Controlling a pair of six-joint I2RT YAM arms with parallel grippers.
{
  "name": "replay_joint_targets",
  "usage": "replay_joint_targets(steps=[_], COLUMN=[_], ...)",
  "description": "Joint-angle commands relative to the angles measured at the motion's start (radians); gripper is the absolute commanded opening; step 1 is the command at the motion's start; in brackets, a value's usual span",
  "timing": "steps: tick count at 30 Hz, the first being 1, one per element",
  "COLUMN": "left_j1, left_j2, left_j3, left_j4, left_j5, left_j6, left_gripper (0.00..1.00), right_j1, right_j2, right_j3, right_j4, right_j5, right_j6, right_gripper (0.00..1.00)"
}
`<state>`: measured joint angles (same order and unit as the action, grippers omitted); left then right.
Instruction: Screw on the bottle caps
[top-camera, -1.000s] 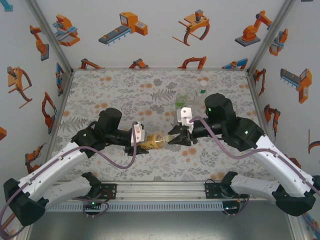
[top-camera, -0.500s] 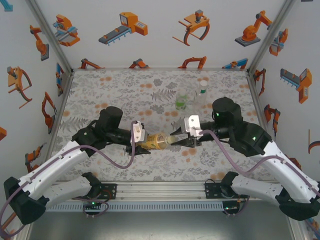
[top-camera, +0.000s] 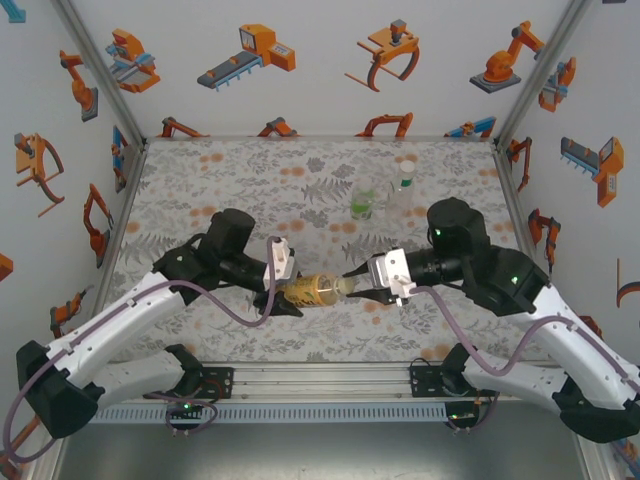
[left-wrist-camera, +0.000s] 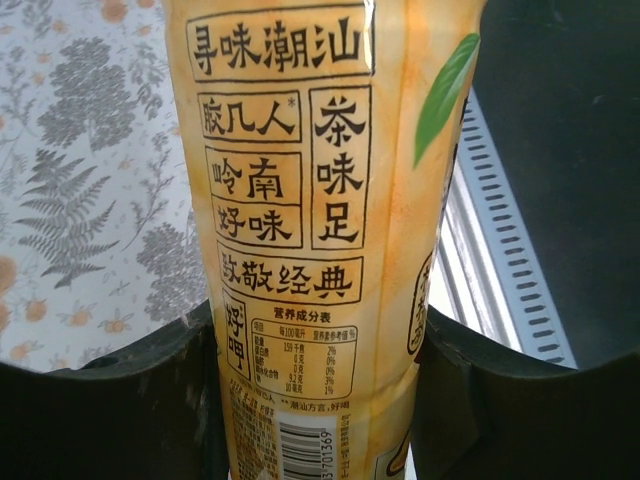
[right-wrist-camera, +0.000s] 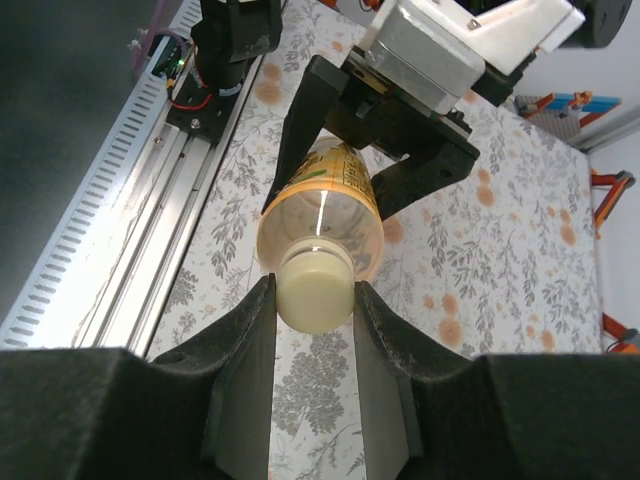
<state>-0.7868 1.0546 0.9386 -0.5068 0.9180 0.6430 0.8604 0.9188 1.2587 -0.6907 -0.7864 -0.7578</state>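
Observation:
An amber-yellow bottle (top-camera: 312, 290) with a yellow label (left-wrist-camera: 300, 200) is held lying sideways above the table. My left gripper (top-camera: 284, 293) is shut on its body, one black finger (left-wrist-camera: 120, 400) on each side. A pale yellow-green cap (right-wrist-camera: 315, 290) sits on the bottle's mouth, and my right gripper (right-wrist-camera: 312, 300) is shut on it from the opposite side (top-camera: 352, 285). At the back stand a short green-tinted bottle (top-camera: 362, 203) and a slim clear bottle (top-camera: 402, 195) with a white cap (top-camera: 407, 166) on top.
The floral table mat (top-camera: 250, 180) runs to the enclosure walls on three sides. A metal rail (top-camera: 320, 385) with the arm bases borders the near edge. My left gripper's body and camera mount (right-wrist-camera: 400, 100) face the right wrist closely across the bottle.
The right wrist has rolled around the cap, its white camera mount swinging from above to the right side. The left gripper and bottle have shifted slightly toward the near edge.

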Motion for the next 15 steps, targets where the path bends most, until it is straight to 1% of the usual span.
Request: replay_joint_targets(steps=[1, 6, 11, 15], left_j1=[0.009, 0.014, 0.015, 0.017], left_j2=[0.016, 0.065, 0.086, 0.105], left_j3=[0.055, 0.100, 0.122, 0.135], left_j4=[-0.072, -0.130, -0.149, -0.187], left_j5=[0.170, 0.247, 0.257, 0.256], left_j6=[0.030, 0.048, 0.033, 0.048], left_gripper=[0.00, 0.00, 0.00, 0.00], right_j1=[-0.002, 0.000, 0.001, 0.004], right_j2=[-0.034, -0.036, -0.019, -0.023], right_j3=[0.038, 0.042, 0.057, 0.054], right_j4=[-0.077, -0.092, -0.125, -0.091], right_j5=[0.002, -0.007, -0.009, 0.006], right_j6=[-0.073, -0.086, -0.090, -0.089], right_gripper=[0.00, 0.00, 0.00, 0.00])
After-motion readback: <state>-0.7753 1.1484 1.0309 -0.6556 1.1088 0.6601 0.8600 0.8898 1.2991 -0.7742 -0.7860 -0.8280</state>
